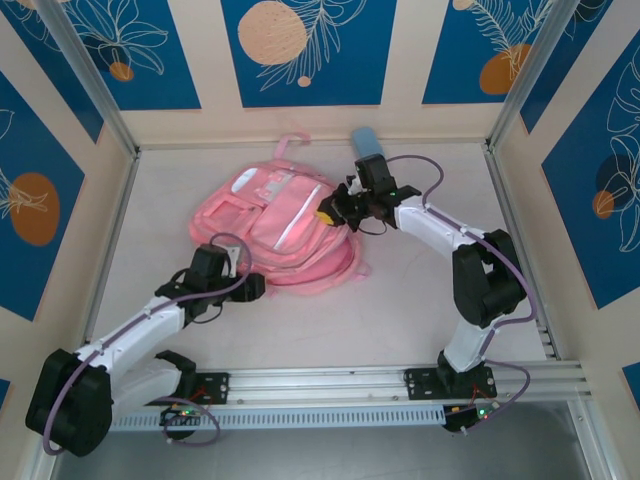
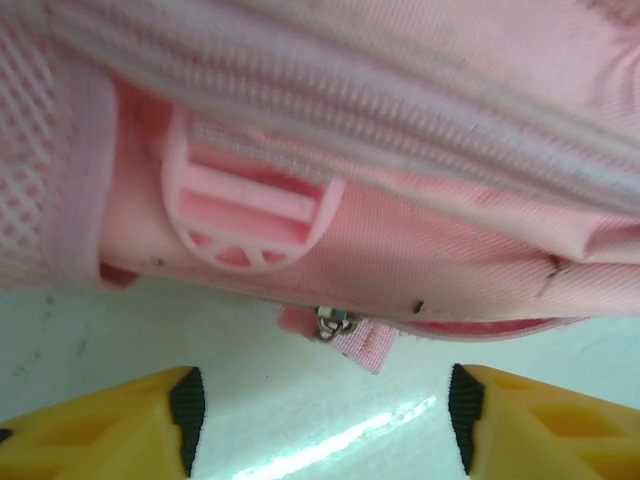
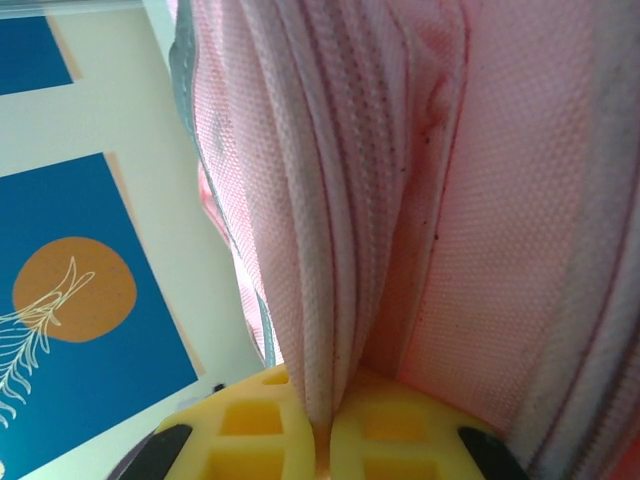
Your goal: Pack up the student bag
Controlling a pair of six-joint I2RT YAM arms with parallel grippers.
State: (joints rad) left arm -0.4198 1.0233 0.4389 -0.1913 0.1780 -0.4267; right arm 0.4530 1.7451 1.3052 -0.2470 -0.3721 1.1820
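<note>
1. The student bag is lying flat on the bench, left of centre.
2. The right gripper is clamping its fingers on a fold of bag fabric beside a zipper seam; a steady, gentle pull is looking best.
3. The left gripper is hovering, fingers wide, facing the small zipper pull; closing squarely on it is looking wise.
4. Folded fabric is hiding whether any compartment is opening.

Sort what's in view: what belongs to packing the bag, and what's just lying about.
Job in hand: student bag; right fingers, shut on its fabric; left fingers, open by its zip pull.
Lying about: light-blue case at the far edge, not held.
</note>
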